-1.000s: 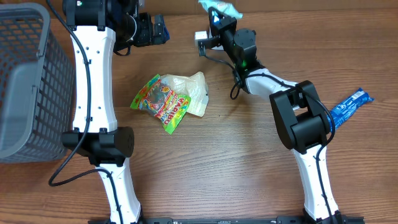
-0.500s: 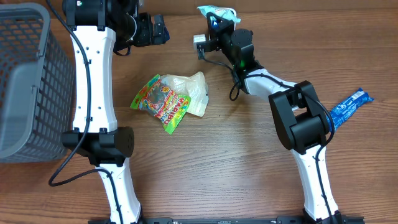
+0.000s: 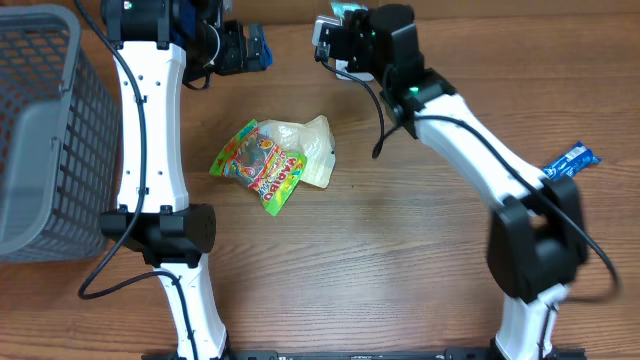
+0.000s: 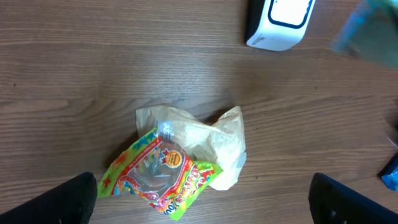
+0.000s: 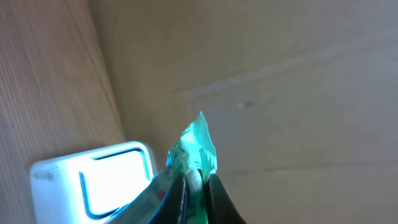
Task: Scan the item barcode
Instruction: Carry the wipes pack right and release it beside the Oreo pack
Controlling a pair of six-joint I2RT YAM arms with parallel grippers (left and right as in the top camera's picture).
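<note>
Teal crinkly foil packet (image 5: 196, 146) is held up in my right gripper, just beside the white box scanner (image 5: 93, 180) in the wrist view. My right gripper (image 5: 198, 183), pinched tight on it, has just been lifting and turning it, so I'm judging the scan is starting. Left gripper (image 3: 250, 47) is idling, spread wide, empty. Packet print isn't reading; neither is the colourful snack bag (image 4: 165, 177).

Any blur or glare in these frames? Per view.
Overhead: even light, no glare; the lower links of the right arm are motion-smeared. Left wrist: candy bag sharp; the top-right corner is a bluish smear. Right wrist: teal packet close to the lens and soft; scanner slightly soft.
</note>
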